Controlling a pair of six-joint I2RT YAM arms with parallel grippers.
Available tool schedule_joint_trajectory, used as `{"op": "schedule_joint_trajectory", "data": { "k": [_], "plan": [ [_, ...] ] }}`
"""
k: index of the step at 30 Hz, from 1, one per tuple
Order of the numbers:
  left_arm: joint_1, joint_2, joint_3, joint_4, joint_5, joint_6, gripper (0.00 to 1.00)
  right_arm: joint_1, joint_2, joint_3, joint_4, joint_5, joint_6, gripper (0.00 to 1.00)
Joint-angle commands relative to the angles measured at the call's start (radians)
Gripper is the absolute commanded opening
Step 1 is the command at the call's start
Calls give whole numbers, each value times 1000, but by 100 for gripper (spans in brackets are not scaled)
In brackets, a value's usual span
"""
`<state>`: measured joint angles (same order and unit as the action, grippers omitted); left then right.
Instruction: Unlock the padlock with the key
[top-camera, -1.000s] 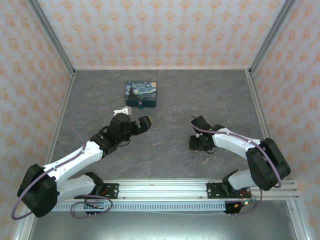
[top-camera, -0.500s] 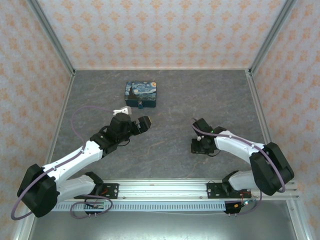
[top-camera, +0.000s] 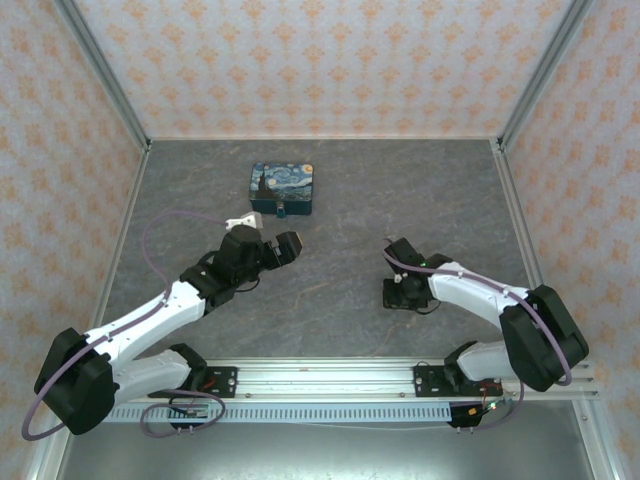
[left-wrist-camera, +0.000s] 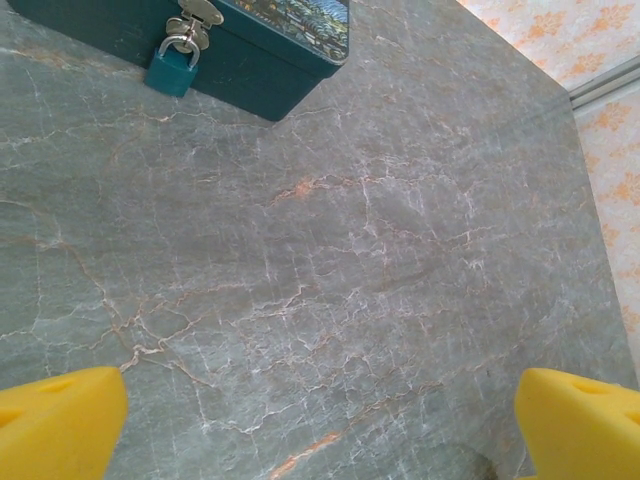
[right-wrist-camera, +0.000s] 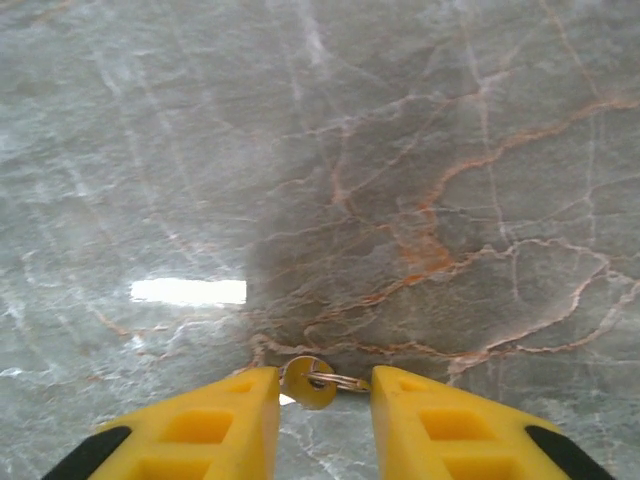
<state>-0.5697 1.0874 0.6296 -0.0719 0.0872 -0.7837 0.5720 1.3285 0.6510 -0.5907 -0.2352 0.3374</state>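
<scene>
A tiny teal padlock (left-wrist-camera: 172, 72) hangs by its thin metal loop from the latch on the front of the starry-night tin (left-wrist-camera: 250, 40), at the top left of the left wrist view. From above, the padlock (top-camera: 282, 211) is a dark speck at the tin's near edge. My left gripper (top-camera: 287, 248) hovers open a short way in front of it, its yellow fingers (left-wrist-camera: 60, 420) wide apart and empty. My right gripper (right-wrist-camera: 323, 392) is low over the table, open, with a small brass key (right-wrist-camera: 306, 384) and its ring lying between the fingertips. The key's blade is hidden.
The starry-night tin (top-camera: 282, 189) stands at the back centre-left of the grey marbled table (top-camera: 340, 290). Patterned walls with metal posts close in three sides. A purple cable (top-camera: 150, 240) loops beside the left arm.
My right gripper has shifted slightly toward the near edge and narrowed a little around the key. The left arm has not moved.
</scene>
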Motion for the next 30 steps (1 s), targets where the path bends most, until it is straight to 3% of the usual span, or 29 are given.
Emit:
{"op": "schedule_joint_trajectory", "data": {
  "k": [1, 9, 14, 30],
  "plan": [
    [-9, -10, 33, -45, -43, 24, 100, 11, -16, 47, -47, 61, -22, 33],
    [-9, -27, 41, -72, -58, 40, 100, 12, 46, 77, 5, 44, -63, 42],
    [-9, -29, 38, -75, -57, 40, 100, 12, 93, 88, 29, 10, -68, 43],
    [-9, -29, 30, -76, -66, 41, 100, 12, 75, 24, -64, -4, 9, 31]
  ]
}}
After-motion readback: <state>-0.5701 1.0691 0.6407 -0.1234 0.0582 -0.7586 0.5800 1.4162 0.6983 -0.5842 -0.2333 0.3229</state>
